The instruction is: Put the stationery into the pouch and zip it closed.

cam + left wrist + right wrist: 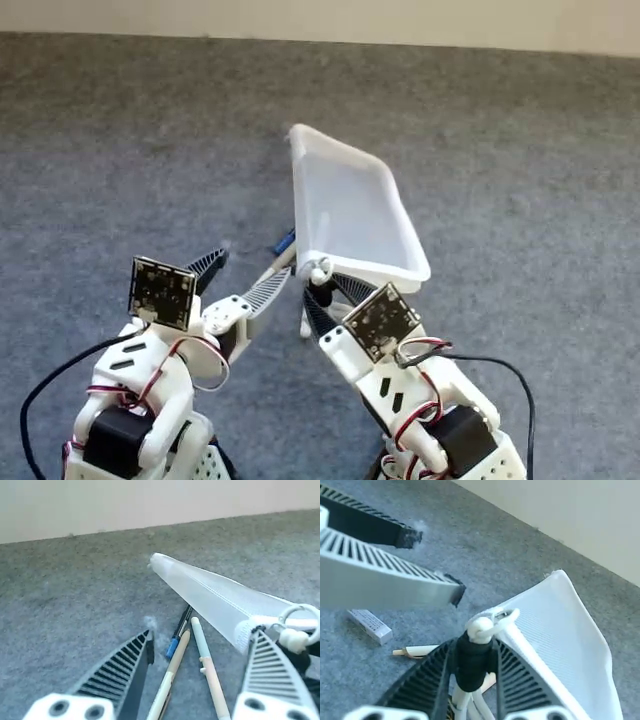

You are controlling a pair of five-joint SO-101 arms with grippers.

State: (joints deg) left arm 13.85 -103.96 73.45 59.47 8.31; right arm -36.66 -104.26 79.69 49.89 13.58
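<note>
A white translucent pouch (350, 205) is held tilted up off the grey carpet by its near corner. My right gripper (322, 282) is shut on the pouch's zipper pull (481, 627), a white bead and ring on a black tab. Under the pouch's edge lie a blue-and-black pen (177, 632), a beige pencil (170, 675) and a pale blue-and-beige pen (207, 665). My left gripper (202, 637) hangs open well above these pens, one finger on each side, holding nothing. A small white eraser (370, 625) lies on the carpet beside another pen (415, 651).
Grey carpet (120, 150) covers the whole work area up to a pale wall (320, 15) at the back. Both arms stand close together at the near edge, their fingers only a short way apart.
</note>
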